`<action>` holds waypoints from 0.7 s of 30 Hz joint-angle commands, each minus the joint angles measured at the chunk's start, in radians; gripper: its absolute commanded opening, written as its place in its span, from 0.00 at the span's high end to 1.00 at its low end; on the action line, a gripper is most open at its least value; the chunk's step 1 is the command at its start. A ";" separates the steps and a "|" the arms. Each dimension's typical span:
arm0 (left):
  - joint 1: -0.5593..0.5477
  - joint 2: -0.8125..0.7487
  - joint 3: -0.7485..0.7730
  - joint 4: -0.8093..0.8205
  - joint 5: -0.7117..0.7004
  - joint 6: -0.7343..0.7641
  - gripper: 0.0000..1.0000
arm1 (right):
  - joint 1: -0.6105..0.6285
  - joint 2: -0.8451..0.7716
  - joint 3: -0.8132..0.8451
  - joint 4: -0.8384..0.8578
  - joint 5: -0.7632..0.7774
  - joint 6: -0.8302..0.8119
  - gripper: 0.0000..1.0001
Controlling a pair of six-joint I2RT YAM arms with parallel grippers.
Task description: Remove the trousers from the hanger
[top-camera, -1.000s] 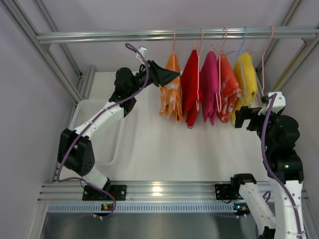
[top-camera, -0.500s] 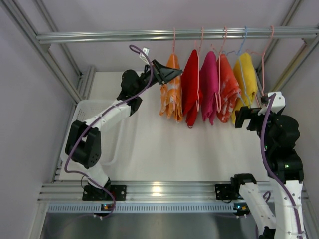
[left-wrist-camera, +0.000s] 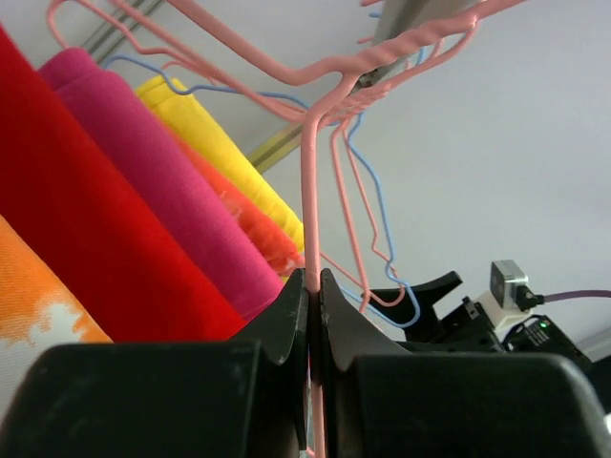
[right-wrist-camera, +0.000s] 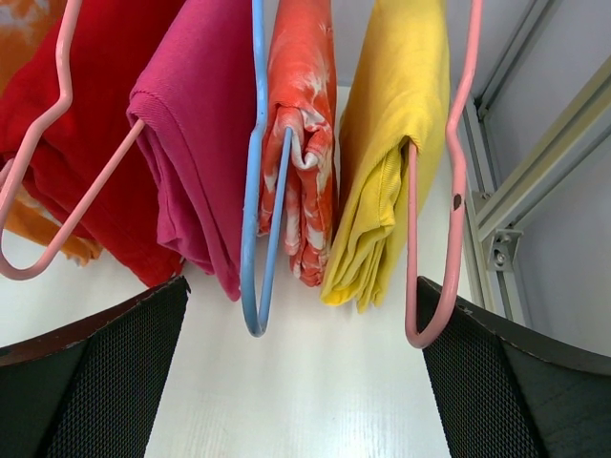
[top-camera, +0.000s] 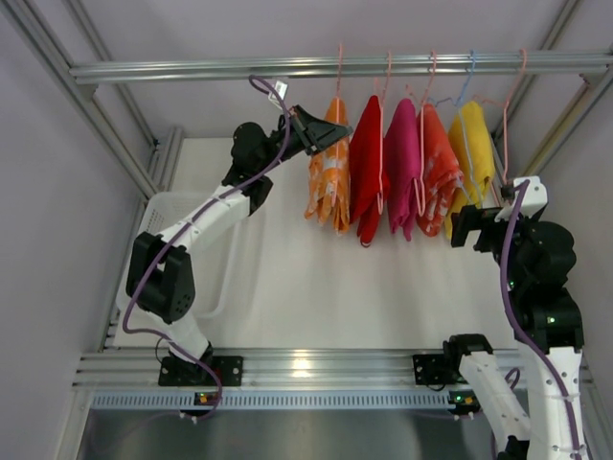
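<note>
White table (top-camera: 287,278) below; trousers (top-camera: 329,182) lengthwise down from hanger (left-wrist-camera: 309,191), left claw (left-wrist-camera: 313,279) clenched on its wire, right claw (right-wrist-camera: 301,286) released.

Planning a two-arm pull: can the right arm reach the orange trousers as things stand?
Probably not directly: the right gripper sits open beside the yellow garment, with the orange-red, magenta and red garments hanging between it and the trousers. The left gripper is shut on their hanger.

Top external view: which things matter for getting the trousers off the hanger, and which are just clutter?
In the job:
- trousers
- hanger, pinched by the left gripper

Not involved:
- red garment
- magenta garment
- orange-red patterned garment
- yellow garment
- blue hanger
- basket
- right gripper, open, holding nothing
</note>
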 commanded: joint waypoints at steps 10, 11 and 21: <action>-0.004 -0.168 0.130 0.089 0.030 0.000 1.00 | -0.013 -0.007 0.086 0.062 -0.176 -0.014 0.00; -0.004 -0.196 0.100 0.086 0.032 0.000 1.00 | -0.012 0.000 0.092 0.063 -0.190 -0.009 0.00; -0.007 -0.358 -0.100 0.038 0.044 0.019 1.00 | -0.013 0.076 0.155 0.138 -0.277 0.065 0.01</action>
